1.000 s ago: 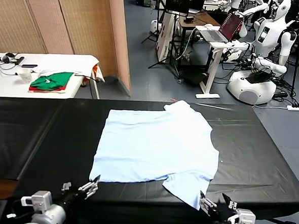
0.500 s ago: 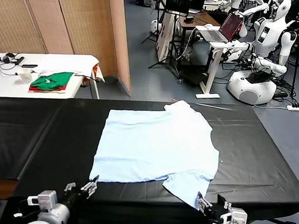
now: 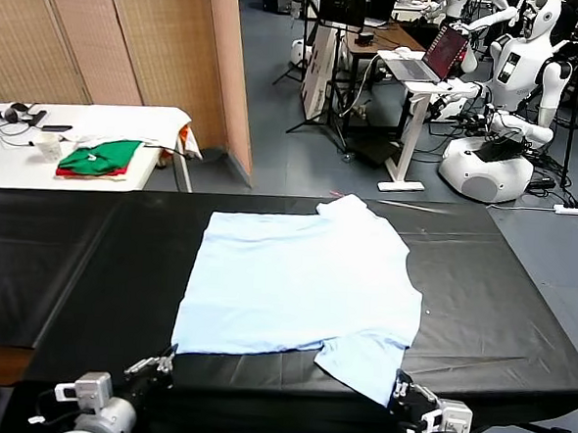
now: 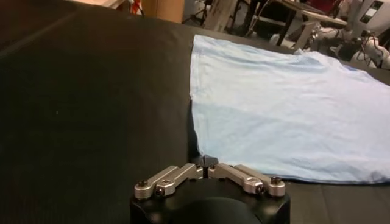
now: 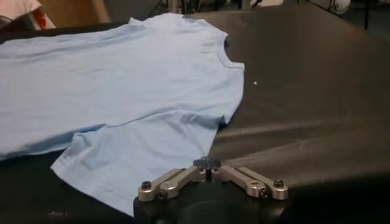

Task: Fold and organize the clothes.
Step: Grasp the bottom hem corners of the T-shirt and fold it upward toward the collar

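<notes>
Head view: pale blue T-shirt (image 3: 299, 286) spread flat in the middle of the black surface (image 3: 60, 261), one sleeve hanging toward the near right edge, the other at the far side. Left pincer (image 3: 158, 366) low at the near edge, at the shirt's near left corner, closed with most likely a bit of cloth between the tips. Right pincer (image 3: 403, 388) at the near edge beside the tip of the near sleeve, likewise closed; hard to say from here whether any cloth is caught. Beyond the surface, a white side table (image 3: 89, 116) with green and red folded garments (image 3: 100, 157), a woven screen (image 3: 133, 35), a laptop (image 3: 431, 58) on a stand, and a white robot (image 3: 507, 102) on grey floor.

Left wrist view: left pincer (image 4: 209, 167) nearly shut, right at the shirt's corner (image 4: 198, 146); no clear fold of cloth seen in it.

Right wrist view: right pincer (image 5: 208, 165) shut, hovering over the sleeve (image 5: 134, 161), apparently empty.

Probably light, soft and limp, likely to sag and wrinkle when lifted; thin edges lying tight to the cover, so a pinch low at the near hem corner and the sleeve edge looks best.
</notes>
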Robot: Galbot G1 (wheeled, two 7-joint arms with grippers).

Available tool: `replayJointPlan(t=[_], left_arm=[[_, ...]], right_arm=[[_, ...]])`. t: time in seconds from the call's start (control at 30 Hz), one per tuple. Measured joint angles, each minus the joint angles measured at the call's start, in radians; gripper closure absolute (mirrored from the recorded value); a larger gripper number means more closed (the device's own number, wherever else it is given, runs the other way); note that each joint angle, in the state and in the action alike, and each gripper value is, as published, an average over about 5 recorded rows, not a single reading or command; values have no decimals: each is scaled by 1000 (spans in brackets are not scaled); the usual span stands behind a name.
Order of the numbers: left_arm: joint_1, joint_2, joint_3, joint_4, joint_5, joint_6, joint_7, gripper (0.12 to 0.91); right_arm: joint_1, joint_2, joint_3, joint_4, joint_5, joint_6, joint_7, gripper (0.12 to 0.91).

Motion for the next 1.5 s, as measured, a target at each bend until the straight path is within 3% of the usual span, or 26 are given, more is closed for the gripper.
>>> replayJointPlan(t=[0.2, 0.43, 0.73, 0.83, 1.07, 1.17, 1.3, 1.5], left_arm=[[70, -11, -28, -54, 32, -10, -23, 883], [172, -26, -64, -131, 75, -43, -29, 883], [151, -51, -64, -132, 95, -62, -25, 883], [137, -51, -59, -125, 95, -61, -25, 883], [136, -59, -40, -112, 107, -60, -19, 883], [138, -60, -37, -107, 111, -60, -16, 883], [137, -59, -35, -99, 113, -61, -15, 883], [138, -59, -33, -92, 115, -63, -14, 883]], right_arm=[[-81, -6, 16, 74, -20, 1, 11, 884], [-140, -8, 20, 114, -14, 34, -5, 884], [-88, -21, 31, 100, 12, 35, -42, 871], [-67, -18, 20, 77, 5, 24, -57, 760], [-56, -12, 7, 41, -16, 21, -59, 315], [-57, -11, 7, 32, -17, 21, -60, 176], [-49, -9, -1, 14, -18, 21, -66, 166], [-37, -6, -11, -14, -30, 23, -79, 298]])
